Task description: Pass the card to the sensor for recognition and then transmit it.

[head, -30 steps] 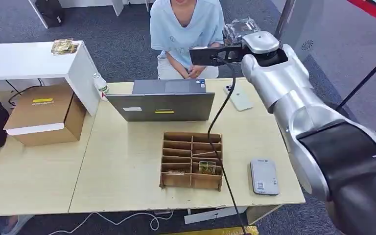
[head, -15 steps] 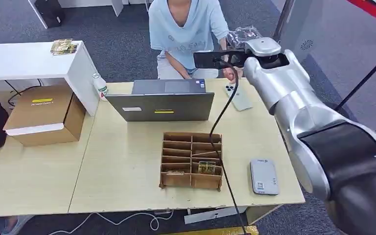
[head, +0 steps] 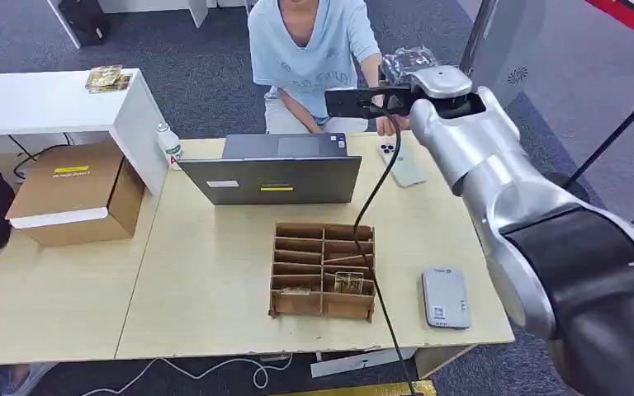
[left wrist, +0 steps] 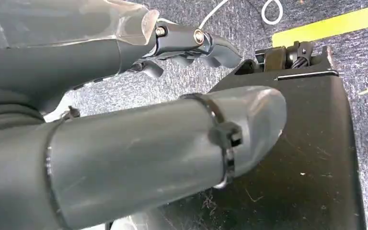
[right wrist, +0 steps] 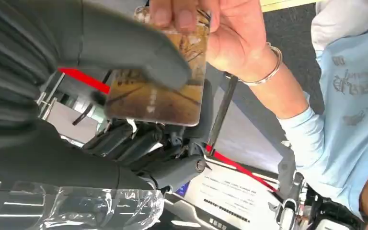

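Across the table (head: 215,280) we note a laptop (head: 276,176), a divided cardboard tray (head: 324,270) and a grey sensor (head: 446,298). Our right hand (right wrist: 124,67) holds the card (right wrist: 160,91) between thumb and fingers, raised beyond the laptop; the right wrist view shows a person's hand (right wrist: 230,33) gripping the card's far edge. Our left hand (left wrist: 172,120) hangs with fingers apart, holding nothing.

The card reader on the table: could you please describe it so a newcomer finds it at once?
Start at the long wooden table and go to its near right corner. Right of the cardboard divider tray lies the card reader, a flat grey slab. Unlike the phone farther back, it lies nearest the robot.
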You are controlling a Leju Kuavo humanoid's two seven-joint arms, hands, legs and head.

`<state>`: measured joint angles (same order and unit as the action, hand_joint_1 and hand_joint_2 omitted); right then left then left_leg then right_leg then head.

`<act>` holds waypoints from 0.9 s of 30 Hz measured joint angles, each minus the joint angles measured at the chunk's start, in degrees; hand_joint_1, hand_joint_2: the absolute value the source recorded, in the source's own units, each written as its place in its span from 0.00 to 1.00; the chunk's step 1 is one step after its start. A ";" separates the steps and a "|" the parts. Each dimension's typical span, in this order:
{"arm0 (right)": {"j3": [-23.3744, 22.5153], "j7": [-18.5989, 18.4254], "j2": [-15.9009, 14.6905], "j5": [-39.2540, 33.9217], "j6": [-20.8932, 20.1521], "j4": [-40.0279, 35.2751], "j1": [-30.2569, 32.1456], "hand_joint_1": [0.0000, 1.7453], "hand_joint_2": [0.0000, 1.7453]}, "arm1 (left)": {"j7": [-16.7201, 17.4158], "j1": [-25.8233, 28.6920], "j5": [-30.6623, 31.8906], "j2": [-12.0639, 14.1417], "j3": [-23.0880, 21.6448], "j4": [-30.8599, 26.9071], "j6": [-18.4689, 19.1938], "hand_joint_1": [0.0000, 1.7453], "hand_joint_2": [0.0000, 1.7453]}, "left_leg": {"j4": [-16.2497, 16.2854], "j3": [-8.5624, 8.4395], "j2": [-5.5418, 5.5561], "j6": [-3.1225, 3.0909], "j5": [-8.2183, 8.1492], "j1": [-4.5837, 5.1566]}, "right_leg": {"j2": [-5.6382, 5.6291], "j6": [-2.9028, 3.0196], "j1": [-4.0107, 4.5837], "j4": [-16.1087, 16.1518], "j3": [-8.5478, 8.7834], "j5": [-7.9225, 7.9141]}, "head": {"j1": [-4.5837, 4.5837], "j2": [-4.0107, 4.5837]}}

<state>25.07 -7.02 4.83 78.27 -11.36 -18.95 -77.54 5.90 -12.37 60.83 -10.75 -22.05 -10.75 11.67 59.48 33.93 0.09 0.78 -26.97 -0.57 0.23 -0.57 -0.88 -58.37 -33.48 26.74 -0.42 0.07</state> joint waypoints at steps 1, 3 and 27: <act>0.00 0.00 0.04 0.00 0.11 0.02 0.03 0.00 1.00 | 0.00 0.02 0.00 0.00 0.00 0.00 -0.02 0.00 0.00 | 0.00 0.00 0.00 0.00 0.00 0.00 | 0.00 0.00 0.00 0.00 0.00 0.00 | -0.02 0.00; 0.00 0.00 0.13 0.02 0.24 0.11 0.07 0.00 1.00 | 0.00 0.09 0.00 0.00 0.00 0.00 -0.04 0.00 0.00 | 0.00 0.00 0.00 0.00 0.00 0.00 | 0.00 0.00 0.00 0.00 0.00 0.00 | -0.02 0.00; -9.77 6.93 0.11 -15.39 19.61 -3.91 3.01 0.00 1.00 | 0.66 0.70 0.00 -0.02 -0.04 0.00 -1.11 0.00 0.00 | 0.00 -0.01 0.00 0.00 0.00 0.00 | -0.01 0.00 0.00 0.01 0.00 0.00 | 0.00 0.00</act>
<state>15.30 -0.08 4.94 62.88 8.24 -22.86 -74.53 6.56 -11.67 60.83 -10.78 -22.10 -10.75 10.56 59.48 33.92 0.09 0.78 -26.97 -0.57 0.22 -0.57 -0.88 -58.37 -33.48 26.73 -0.41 0.07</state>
